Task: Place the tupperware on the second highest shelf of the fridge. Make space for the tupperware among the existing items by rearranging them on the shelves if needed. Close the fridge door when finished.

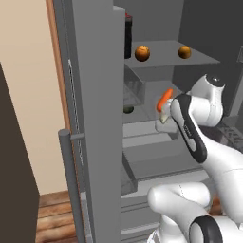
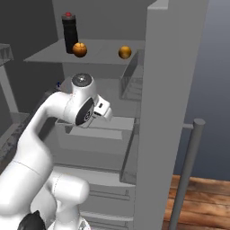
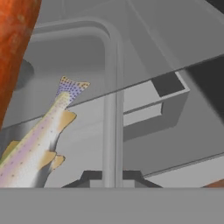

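We see the fridge point(image 1: 95, 118) standing open, and our white arm reaches into its middle. The hand point(image 3: 111, 177) is clenched on the thin grey wall of the tupperware point(image 3: 111, 109): in the hand view that wall rises straight up from between the two finger tips. Inside the container lie an orange carrot point(image 3: 15, 48) and a speckled fish point(image 3: 35, 144), the fish's tail pointing up along the wall. From the left base view the carrot point(image 1: 164, 98) sticks up just in front of the wrist, with the pale fish point(image 1: 163, 117) below it, both held in the space under the upper shelf point(image 1: 199, 59); whether the container touches a shelf we cannot tell.

On that upper shelf stand a black bottle point(image 2: 69, 33) with a red cap at the left end and two orange balls point(image 2: 80, 49), one beside the bottle, the other point(image 2: 125, 52) further right. A small dark green ball point(image 1: 128, 109) sits lower down, near the left wall. The fridge door point(image 2: 166, 117) stands open at the right, its bar handle point(image 2: 186, 170) towards us
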Robot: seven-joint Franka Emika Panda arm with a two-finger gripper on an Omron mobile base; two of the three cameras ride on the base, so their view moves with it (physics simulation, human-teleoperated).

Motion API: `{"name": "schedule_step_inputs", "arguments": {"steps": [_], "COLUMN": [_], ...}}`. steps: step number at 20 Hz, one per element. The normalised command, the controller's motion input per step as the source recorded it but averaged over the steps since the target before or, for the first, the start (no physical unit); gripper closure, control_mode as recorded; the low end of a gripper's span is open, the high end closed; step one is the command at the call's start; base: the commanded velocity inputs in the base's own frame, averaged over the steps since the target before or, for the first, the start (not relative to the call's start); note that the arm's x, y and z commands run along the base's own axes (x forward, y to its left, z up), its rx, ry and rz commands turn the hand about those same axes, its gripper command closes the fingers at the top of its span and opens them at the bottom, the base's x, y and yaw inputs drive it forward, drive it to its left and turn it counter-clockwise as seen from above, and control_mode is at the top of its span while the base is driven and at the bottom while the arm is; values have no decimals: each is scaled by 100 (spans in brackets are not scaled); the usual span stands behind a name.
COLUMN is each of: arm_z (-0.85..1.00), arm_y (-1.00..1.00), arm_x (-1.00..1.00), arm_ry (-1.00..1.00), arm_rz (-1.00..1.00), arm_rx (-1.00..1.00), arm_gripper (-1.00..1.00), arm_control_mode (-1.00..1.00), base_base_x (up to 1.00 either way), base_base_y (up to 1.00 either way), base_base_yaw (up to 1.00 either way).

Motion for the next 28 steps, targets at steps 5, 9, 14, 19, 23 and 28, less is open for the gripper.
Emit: {"name": "schedule_step_inputs", "arguments": {"steps": [5,9,14,19,23,28], "arm_z": [-2,-29,-30,-27,-3,-2], "arm_y": [-1,0,0,0,-8,-6], "arm_x": [55,39,47,50,45,46], "arm_ry": [1,-5,-2,-1,-3,-4], "arm_rz": [-21,-19,-17,-17,-13,-11], "arm_rx": [2,2,2,2,9,12], "arm_gripper": [100,100,100,100,100,100], "arm_control_mode": [-100,-100,-100,-100,-100,-100], "base_base_x": [0,0,0,0,0,0], "base_base_y": [0,0,0,0,0,0], "base_base_yaw": [0,0,0,0,0,0]}}
